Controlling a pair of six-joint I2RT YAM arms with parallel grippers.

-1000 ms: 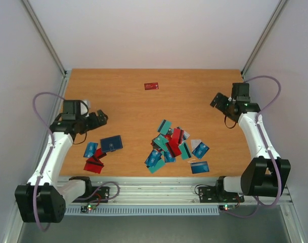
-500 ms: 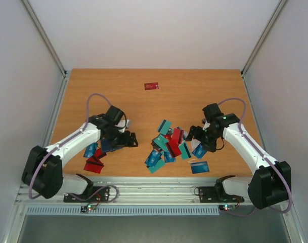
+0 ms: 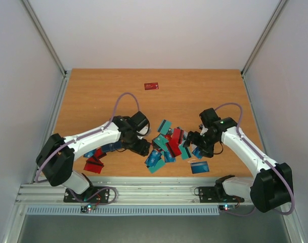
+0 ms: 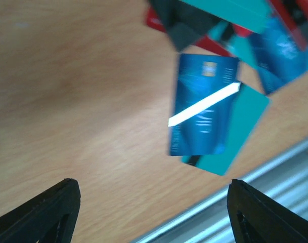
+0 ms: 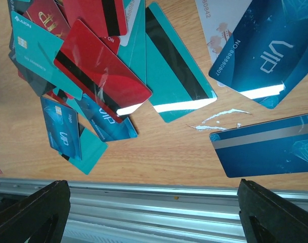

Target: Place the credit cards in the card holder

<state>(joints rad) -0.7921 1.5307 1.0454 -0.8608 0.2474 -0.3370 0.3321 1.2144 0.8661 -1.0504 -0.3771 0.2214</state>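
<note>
While the white left arm (image 3: 88,136) and the white right arm (image 3: 247,149) both lean inward over it, the brown wood-grain tabletop (image 3: 93,91) carries a loose heap of credit cards (image 3: 166,147). These thin plastic rectangles in teal, blue, red and pale grey lie just toward 6 o'clock from the middle. The left claw (image 3: 143,147) hangs at the heap's 9 o'clock edge, its black fingers spread wide apart with nothing between them. Its wrist camera looks down on bare wood beside a blue chip card (image 4: 204,106) lying over a teal card (image 4: 247,124). The right claw (image 3: 191,139) hangs at the heap's 3 o'clock edge, likewise wide apart and gripping nothing. The dark navy folding card holder (image 3: 110,148) lies at 8 o'clock, partly hidden beneath the left arm and apart from the heap. A few red side cards (image 3: 93,164) lie just beside it toward the near edge. A blue striped card (image 3: 200,167) lies alone at 5 o'clock by the near edge. A lone red card (image 3: 151,86) sits at 12 o'clock, well apart from everything else.
</note>
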